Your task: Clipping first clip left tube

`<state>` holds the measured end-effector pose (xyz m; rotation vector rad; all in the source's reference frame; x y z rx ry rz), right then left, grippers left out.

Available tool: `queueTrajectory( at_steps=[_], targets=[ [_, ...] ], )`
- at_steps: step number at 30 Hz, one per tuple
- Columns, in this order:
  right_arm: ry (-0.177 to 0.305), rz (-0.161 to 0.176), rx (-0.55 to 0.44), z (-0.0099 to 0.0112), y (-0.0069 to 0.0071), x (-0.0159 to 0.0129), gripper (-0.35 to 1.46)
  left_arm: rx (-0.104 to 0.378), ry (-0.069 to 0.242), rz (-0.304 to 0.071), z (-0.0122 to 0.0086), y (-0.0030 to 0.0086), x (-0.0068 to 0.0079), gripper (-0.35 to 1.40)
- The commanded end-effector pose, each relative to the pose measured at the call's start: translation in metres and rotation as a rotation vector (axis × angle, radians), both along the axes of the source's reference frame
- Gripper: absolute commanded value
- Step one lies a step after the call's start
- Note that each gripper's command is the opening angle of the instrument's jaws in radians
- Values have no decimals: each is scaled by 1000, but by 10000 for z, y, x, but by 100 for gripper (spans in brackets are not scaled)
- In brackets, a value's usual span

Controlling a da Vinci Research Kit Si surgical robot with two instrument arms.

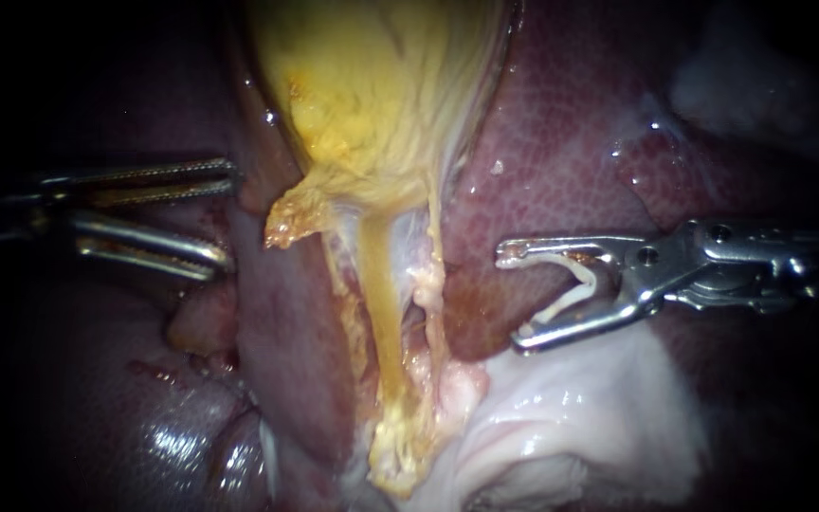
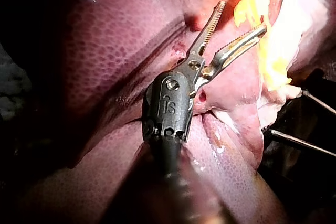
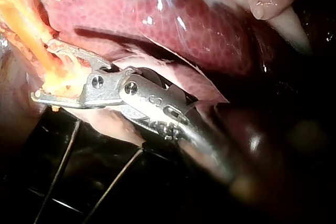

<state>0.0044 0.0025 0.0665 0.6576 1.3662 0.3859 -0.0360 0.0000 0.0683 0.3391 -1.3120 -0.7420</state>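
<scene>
The yellow gallbladder hangs at top centre and narrows into two tubes running down. The left tube is yellow and bare; the paler right tube lies close beside it. My right instrument stands right of both tubes, apart from them. Its jaws are spread wide, with an open white clip seated between them and touching both. In the right wrist view that instrument points at yellow tissue. My left instrument sits left of the gallbladder's neck, jaws open and holding nothing, as its own view shows.
Dark red liver surrounds the gallbladder on both sides. Pale glistening tissue lies under my right instrument. A fold of liver separates my left instrument from the tubes. Thin wires run beneath the right instrument's shaft.
</scene>
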Motion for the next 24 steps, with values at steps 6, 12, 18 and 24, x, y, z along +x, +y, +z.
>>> queueTrajectory(
  at_steps=[6,12,18,24],
  targets=[
    [4,-4,-8,2,-3,3,60,28,0,-16,14,-1,-16,47],
    [3,-4,-9,3,-3,3,60,41,-2,-21,13,3,-20,22],
    [3,-3,-9,3,-3,4,60,67,-8,-34,13,3,-20,-35],
    [5,-6,-9,4,-3,4,60,110,11,-31,9,1,-16,-35]
  ],
)
